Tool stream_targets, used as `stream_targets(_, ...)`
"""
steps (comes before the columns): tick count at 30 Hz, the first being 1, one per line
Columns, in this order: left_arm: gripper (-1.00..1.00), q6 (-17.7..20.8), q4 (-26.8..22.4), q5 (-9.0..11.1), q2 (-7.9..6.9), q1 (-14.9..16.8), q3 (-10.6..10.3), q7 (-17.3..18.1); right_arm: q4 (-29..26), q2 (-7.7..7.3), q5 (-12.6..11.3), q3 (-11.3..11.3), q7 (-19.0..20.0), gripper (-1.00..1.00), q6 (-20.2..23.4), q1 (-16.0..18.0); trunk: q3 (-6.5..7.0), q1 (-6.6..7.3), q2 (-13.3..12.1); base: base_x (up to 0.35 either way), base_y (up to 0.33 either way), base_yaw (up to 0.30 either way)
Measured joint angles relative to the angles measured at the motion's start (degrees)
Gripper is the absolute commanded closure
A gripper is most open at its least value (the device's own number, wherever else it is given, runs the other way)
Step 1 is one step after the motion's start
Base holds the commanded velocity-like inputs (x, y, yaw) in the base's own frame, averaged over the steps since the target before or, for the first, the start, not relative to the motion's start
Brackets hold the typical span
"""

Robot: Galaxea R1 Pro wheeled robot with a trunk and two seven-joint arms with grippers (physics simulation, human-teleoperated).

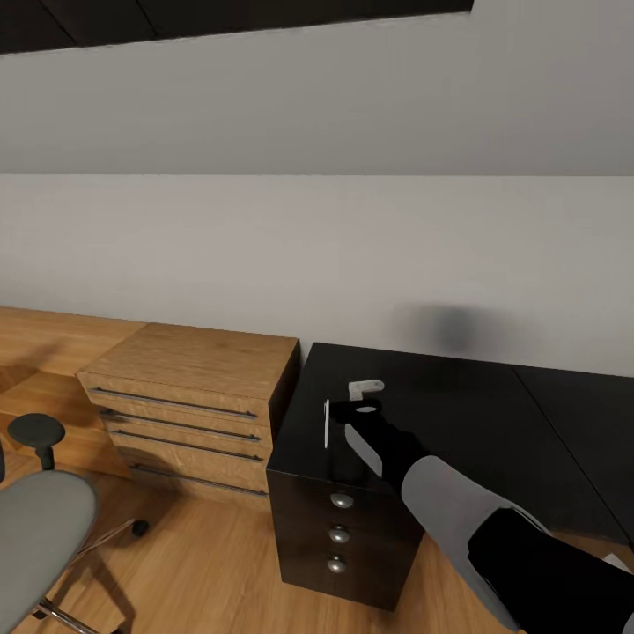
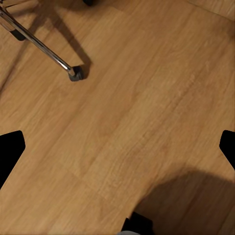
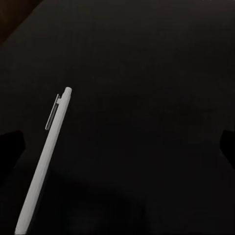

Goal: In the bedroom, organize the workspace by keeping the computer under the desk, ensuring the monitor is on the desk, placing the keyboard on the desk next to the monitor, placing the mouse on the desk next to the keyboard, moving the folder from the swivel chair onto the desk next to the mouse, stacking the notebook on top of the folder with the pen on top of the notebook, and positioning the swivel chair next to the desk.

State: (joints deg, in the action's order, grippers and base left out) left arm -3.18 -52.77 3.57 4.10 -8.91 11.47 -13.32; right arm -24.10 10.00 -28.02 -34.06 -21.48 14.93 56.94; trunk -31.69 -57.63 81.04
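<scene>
Head view: a glossy black desk top (image 1: 493,414) is seen along a pale grey wall (image 1: 317,246), with a black drawer unit fitted with three round metal knobs (image 1: 339,528) under its near end. A thin white pen (image 1: 327,423) lies flat on the black top near that end's edge. A small white object (image 1: 365,387) rests on the top just beyond the pen; its nature cannot be determined. The right arm, in grey and black casing (image 1: 467,511), is extended over the desk, its right gripper (image 1: 365,414) just beside the pen; whether the fingers are spread or closed cannot be told here. A light wooden drawer chest with long dark handles (image 1: 189,401) stands beside the black unit. The grey padded seat of the swivel chair (image 1: 40,528), with a black armrest, stands on the light wood plank floor (image 1: 211,563), apart from the desk.

Left wrist view: plank flooring is recorded, with one chrome leg of the chair base ending in a dark caster (image 2: 73,72). The dark fingertips (image 2: 10,149) of the left gripper (image 2: 117,147) appear at opposite edges, set wide apart, with nothing between them.

Right wrist view: the pen (image 3: 46,156), with its clip visible, lies on the black surface (image 3: 147,98). The fingertips (image 3: 10,147) of the right gripper (image 3: 117,147) are faintly seen at opposite edges, spread wide, the pen nearer one of them and not gripped.
</scene>
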Motion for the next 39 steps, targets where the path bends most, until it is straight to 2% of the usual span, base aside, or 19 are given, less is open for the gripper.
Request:
stream_targets(10, -1.0, 0.0, -0.07, 0.01, -0.07, -0.02, 0.0, -0.08, -0.05, 0.0, -0.42, 0.08, 0.0, -1.0, -0.15, -0.09, 0.0, 0.0, 0.0, 0.0, 0.0, 0.011)
stream_targets(12, -1.0, 0.0, -0.12, 0.01, -0.09, -0.03, 0.0, -0.13, -0.03, 0.0, -2.77, 0.06, -0.01, -1.0, -0.23, -0.09, -0.03, 0.0, 0.0, 0.0, 0.0, 0.191)
stream_targets(14, -1.0, -0.04, -0.34, 0.03, -0.09, 0.01, 0.02, -0.17, -0.03, 0.0, -3.82, 0.07, -0.08, -1.0, -0.25, -0.12, -0.1, 0.0, 0.0, 0.0, 0.0, 0.237)
stream_targets(19, -1.0, -0.54, -2.48, 0.17, 0.01, 0.0, 0.23, -0.03, 0.05, 0.0, -3.9, 0.16, -0.03, -1.0, -0.17, -0.11, -0.39, 0.0, 0.0, 0.0, 0.0, 0.173)
stream_targets(24, -1.0, -0.61, -2.48, 0.17, 0.0, 0.01, 0.14, 0.15, 0.21, 0.0, -3.89, 0.24, 0.0, -1.0, -0.23, -0.12, -0.52, 0.03, 0.0, 0.099, 0.0, 0.032)
stream_targets(26, -1.0, -1.25, -3.14, 0.22, 0.65, -0.03, 0.19, -0.14, -0.37, -0.61, -3.47, 0.22, -0.27, -1.0, -0.82, -0.77, -0.87, -0.43, 0.79, 0.0, 0.0, 0.0)
stream_targets(30, -1.0, -1.4, -3.47, 0.2, 1.01, -0.03, 0.15, -0.07, -1.65, -0.25, -3.54, 0.19, 0.07, -1.0, -0.92, -2.07, -1.59, -1.31, 2.39, 0.0, 0.0, 0.0)
stream_targets(32, -1.0, -1.4, -3.22, 0.18, 1.55, -0.03, 0.11, -0.03, -1.06, 0.0, -3.62, 0.03, 0.22, -1.0, -1.06, -1.43, -1.95, -1.75, 3.19, 0.0, 0.0, 0.0)
stream_targets(39, -1.0, -1.43, -3.12, 0.17, 1.94, -0.03, 0.1, -0.01, 1.2, 0.0, -3.63, -0.11, 0.33, -1.0, -1.3, -0.44, -3.21, -3.29, 6.0, 0.0, 0.0, 0.0)
